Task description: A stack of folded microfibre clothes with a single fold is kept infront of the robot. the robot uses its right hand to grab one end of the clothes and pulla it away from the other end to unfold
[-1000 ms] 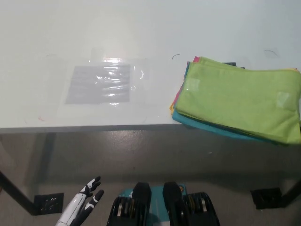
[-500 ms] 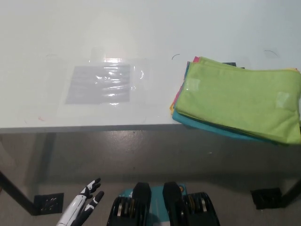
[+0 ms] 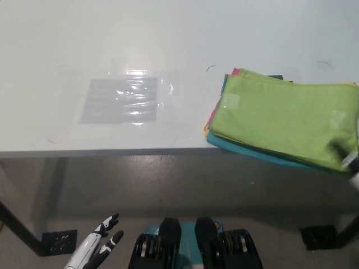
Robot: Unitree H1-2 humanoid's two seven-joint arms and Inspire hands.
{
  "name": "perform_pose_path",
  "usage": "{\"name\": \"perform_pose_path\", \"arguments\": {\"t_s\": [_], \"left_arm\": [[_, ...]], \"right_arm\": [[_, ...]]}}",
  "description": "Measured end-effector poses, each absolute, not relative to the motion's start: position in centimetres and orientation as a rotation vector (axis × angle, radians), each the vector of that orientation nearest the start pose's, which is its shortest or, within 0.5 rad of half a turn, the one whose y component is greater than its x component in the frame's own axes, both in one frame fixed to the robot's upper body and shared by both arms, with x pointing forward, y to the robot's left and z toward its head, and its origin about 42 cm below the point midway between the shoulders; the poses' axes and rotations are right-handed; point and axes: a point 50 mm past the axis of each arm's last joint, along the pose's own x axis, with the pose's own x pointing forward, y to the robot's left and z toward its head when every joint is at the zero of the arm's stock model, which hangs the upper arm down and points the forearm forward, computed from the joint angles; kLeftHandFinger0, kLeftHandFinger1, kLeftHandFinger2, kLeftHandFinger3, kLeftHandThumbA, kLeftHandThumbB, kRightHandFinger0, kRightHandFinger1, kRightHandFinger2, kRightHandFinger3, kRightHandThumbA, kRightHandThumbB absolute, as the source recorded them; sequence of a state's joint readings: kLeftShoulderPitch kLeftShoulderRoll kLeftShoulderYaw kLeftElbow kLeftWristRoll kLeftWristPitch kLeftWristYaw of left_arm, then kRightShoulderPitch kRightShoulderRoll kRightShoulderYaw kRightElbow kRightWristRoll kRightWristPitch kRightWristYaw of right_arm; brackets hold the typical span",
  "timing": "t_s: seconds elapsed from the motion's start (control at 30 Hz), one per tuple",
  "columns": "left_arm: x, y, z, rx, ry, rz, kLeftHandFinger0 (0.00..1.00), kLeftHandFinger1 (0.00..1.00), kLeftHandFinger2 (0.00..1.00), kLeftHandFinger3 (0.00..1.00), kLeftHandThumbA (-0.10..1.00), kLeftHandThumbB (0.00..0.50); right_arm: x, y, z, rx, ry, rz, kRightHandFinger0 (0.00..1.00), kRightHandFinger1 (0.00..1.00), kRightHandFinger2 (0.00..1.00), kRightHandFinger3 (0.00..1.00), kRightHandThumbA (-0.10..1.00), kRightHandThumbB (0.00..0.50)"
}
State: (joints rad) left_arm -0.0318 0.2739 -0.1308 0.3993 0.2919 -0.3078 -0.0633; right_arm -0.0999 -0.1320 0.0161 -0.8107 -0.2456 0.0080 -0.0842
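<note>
Lime-green folded microfibre cloths [image 3: 283, 124] sit stacked at the white counter [image 3: 168, 56]'s right front edge. White left hand [image 3: 101, 242] hangs low, fingers apart. Right hand isn't clearly visible, so its grip I cannot tell; it should pinch only the top layer's near edge.

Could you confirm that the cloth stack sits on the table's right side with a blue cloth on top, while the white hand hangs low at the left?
Not quite: the top cloth of the stack is lime green; teal shows only at the bottom edge. The head view shows it. The rest holds: the stack lies on the table's right side, and the white left hand hangs low at the left.
</note>
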Motion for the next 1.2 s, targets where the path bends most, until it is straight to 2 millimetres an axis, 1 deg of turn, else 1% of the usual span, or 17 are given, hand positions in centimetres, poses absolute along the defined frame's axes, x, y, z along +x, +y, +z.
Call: {"name": "perform_pose_path", "arguments": {"t_s": [0.03,0.07,0.1,0.13,0.37,0.43,0.47,0.5,0.53,0.57,0.63,0.67,0.77,0.8,0.9,1.1,1.2], "left_arm": [[27.2,28.1,1.9,0.554,0.091,-0.282,1.00,1.00,1.00,1.00,1.00,0.500],[27.2,28.1,1.8,0.552,0.093,-0.282,1.00,1.00,1.00,1.00,1.00,0.500],[27.2,28.1,1.8,0.552,0.092,-0.282,1.00,1.00,1.00,1.00,1.00,0.500],[27.3,28.1,1.8,0.549,0.092,-0.282,1.00,1.00,1.00,1.00,1.00,0.500],[27.6,27.6,1.6,0.517,0.080,-0.281,1.00,1.00,1.00,1.00,1.00,0.500],[27.8,27.5,1.8,0.507,0.067,-0.280,1.00,1.00,1.00,1.00,1.00,0.500],[27.9,27.5,1.9,0.504,0.062,-0.280,1.00,1.00,1.00,1.00,1.00,0.500],[28.0,27.4,1.9,0.501,0.058,-0.279,1.00,1.00,1.00,1.00,1.00,0.500],[28.0,27.4,2.0,0.496,0.054,-0.277,1.00,1.00,1.00,1.00,1.00,0.500],[28.1,27.3,2.1,0.488,0.046,-0.276,1.00,1.00,1.00,1.00,1.00,0.500],[28.3,27.1,2.2,0.474,0.034,-0.273,1.00,1.00,1.00,1.00,1.00,0.500],[28.4,27.0,2.3,0.466,0.026,-0.271,1.00,1.00,1.00,1.00,1.00,0.500],[28.7,26.8,2.7,0.437,-0.005,-0.261,1.00,1.00,1.00,1.00,1.00,0.500],[28.7,26.6,2.9,0.427,-0.016,-0.257,1.00,1.00,1.00,1.00,1.00,0.500],[28.8,26.2,3.1,0.406,-0.039,-0.253,1.00,1.00,1.00,1.00,1.00,0.500],[28.8,26.0,3.2,0.393,-0.055,-0.249,1.00,1.00,1.00,1.00,1.00,0.500],[28.8,26.0,3.3,0.395,-0.056,-0.250,1.00,1.00,1.00,1.00,1.00,0.500]], "right_arm": [[21.5,-21.9,31.3,-0.295,-0.889,-0.083,1.00,1.00,1.00,1.00,1.00,0.324],[21.1,-21.6,30.1,-0.289,-0.850,-0.058,1.00,1.00,1.00,1.00,1.00,0.304],[20.9,-21.3,29.7,-0.285,-0.841,-0.045,1.00,1.00,1.00,1.00,1.00,0.322],[20.6,-20.9,28.5,-0.280,-0.804,-0.018,1.00,1.00,1.00,1.00,1.00,0.334],[20.0,-19.6,21.1,-0.272,-0.567,0.069,1.00,1.00,1.00,1.00,1.00,0.346],[20.0,-19.2,18.1,-0.271,-0.474,0.100,1.00,1.00,1.00,1.00,1.00,0.346],[19.9,-19.1,17.1,-0.270,-0.442,0.111,1.00,1.00,1.00,1.00,1.00,0.305],[19.8,-19.0,16.6,-0.269,-0.429,0.117,1.00,1.00,1.00,1.00,1.00,0.299],[19.8,-18.9,15.8,-0.268,-0.411,0.127,1.00,1.00,1.00,1.00,1.00,0.309],[20.0,-18.7,13.8,-0.268,-0.356,0.146,1.00,1.00,1.00,1.00,1.00,0.312],[20.3,-18.6,11.5,-0.269,-0.291,0.166,1.00,1.00,1.00,1.00,1.00,0.312],[20.4,-18.6,10.4,-0.270,-0.260,0.175,1.00,1.00,1.00,1.00,1.00,0.333],[20.9,-18.6,7.1,-0.267,-0.177,0.205,1.00,1.00,1.00,1.00,1.00,0.324],[21.1,-18.7,6.2,-0.266,-0.154,0.213,1.00,1.00,1.00,1.00,1.00,0.333],[21.8,-18.8,4.6,-0.261,-0.107,0.230,1.00,1.00,1.00,1.00,1.00,0.389],[22.6,-18.9,3.7,-0.238,-0.080,0.255,1.00,1.00,1.00,1.00,1.00,0.353],[22.7,-18.9,3.7,-0.229,-0.077,0.261,1.00,1.00,1.00,1.00,1.00,0.352]]}}
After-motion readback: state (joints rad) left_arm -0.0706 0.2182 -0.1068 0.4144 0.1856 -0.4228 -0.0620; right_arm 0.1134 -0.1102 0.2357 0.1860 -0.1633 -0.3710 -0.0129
